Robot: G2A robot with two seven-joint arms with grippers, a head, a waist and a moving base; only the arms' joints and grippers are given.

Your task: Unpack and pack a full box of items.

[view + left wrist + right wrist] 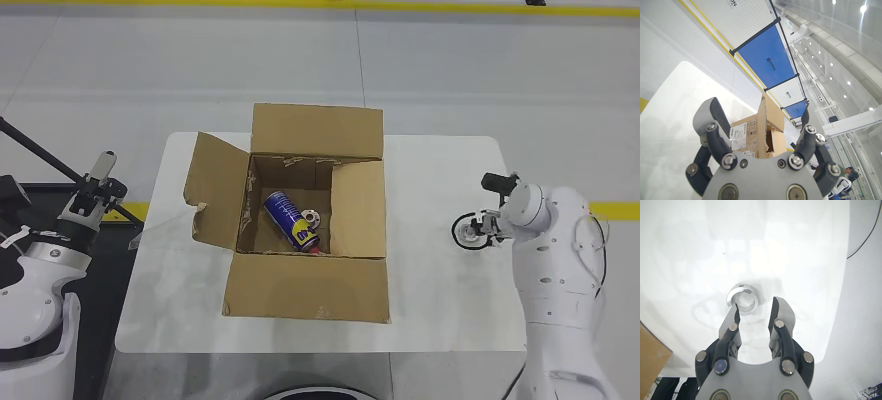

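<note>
An open cardboard box stands mid-table with its flaps spread. Inside lie a blue spray can and a small white round item. A metal ring lies on the white table to the right of the box, also seen from above as the ring. My right gripper hovers open just over it, one fingertip overlapping the ring's rim. My left gripper is open and holds nothing, off the table's left edge, pointing toward the box; from above the left gripper sits beside the table.
A box corner shows at the edge of the right wrist view. The table's right edge runs to the right of the ring. Bare tabletop lies in front of the box and to its right.
</note>
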